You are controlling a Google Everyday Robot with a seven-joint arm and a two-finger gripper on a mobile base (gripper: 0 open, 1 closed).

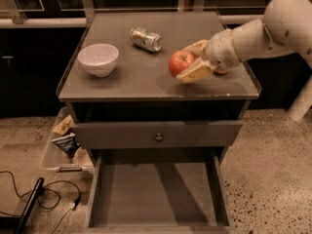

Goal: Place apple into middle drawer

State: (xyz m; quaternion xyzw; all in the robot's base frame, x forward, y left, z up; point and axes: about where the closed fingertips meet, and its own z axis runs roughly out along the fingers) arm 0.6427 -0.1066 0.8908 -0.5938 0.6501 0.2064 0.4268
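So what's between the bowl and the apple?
Bare tabletop in the camera view; the can lies farther back. The gripper grips the apple at right.

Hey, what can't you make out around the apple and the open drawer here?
- Camera view: the end effector, shut on the apple above the cabinet top, covers the apple's right side.
- The orange fruit is nearly all hidden behind the wrist.
- The middle drawer has its front cut off by the bottom edge.
- The can has a label too blurred to read.
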